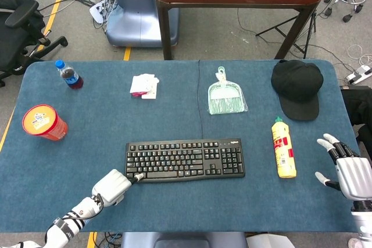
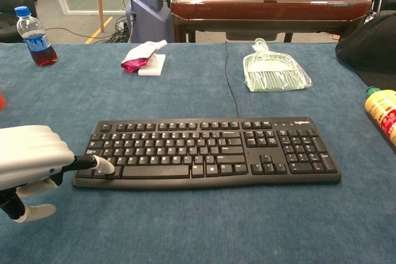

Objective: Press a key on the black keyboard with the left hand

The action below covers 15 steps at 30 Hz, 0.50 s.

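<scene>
One keyboard [image 1: 185, 160], two bottles [image 1: 69, 74] [image 1: 283, 147], one cap [image 1: 297, 87], one dustpan [image 1: 226, 96], one red tub [image 1: 43, 122].

On the blue desk [image 2: 185, 227] lies the black keyboard [image 2: 207, 151], its long side running left to right, with a thin cable [image 2: 229, 85] leading away from its back edge. The left hand [image 2: 31, 162] sits at the keyboard's near left corner, one extended fingertip [image 2: 103, 166] resting on a key in the front row, the other fingers curled beneath. Farther back stand a cola bottle [image 2: 34, 29] at left, a pink-and-white packet [image 2: 143, 55], and a clear-wrapped green dustpan [image 2: 272, 70]. A yellow bottle [image 2: 383, 110] and a black cap [image 2: 371, 47] show at the right edge
</scene>
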{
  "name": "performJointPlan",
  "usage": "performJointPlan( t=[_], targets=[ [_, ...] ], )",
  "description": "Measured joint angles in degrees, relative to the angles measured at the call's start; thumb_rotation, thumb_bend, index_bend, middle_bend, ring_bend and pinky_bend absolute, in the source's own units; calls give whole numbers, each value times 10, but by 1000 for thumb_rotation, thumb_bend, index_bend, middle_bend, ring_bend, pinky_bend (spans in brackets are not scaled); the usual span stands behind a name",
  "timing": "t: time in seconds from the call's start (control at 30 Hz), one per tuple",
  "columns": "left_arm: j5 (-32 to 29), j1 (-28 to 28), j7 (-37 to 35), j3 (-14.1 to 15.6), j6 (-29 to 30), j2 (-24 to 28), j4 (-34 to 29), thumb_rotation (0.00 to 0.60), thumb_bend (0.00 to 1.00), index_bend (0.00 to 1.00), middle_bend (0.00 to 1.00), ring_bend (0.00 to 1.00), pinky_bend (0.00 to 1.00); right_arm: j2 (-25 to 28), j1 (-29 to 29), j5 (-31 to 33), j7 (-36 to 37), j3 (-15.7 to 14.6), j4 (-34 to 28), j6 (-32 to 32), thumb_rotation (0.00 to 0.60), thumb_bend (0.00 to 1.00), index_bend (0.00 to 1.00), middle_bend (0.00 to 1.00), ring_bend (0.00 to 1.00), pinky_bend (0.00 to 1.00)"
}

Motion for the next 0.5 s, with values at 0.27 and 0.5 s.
performJointPlan(
  t=[0.27,0.5],
  targets=[
    [-15,-8,16,6,1,1,-9,600,310,144,915,971,1000,-1,-1,2,1,0,2,0,600,41,241,175,222,517],
    [-21,-14,23,7,3,-1,-14,600,310,145,916,971,1000,-4,0,1,4,-1,5,-2,600,41,241,175,222,516]
  ],
)
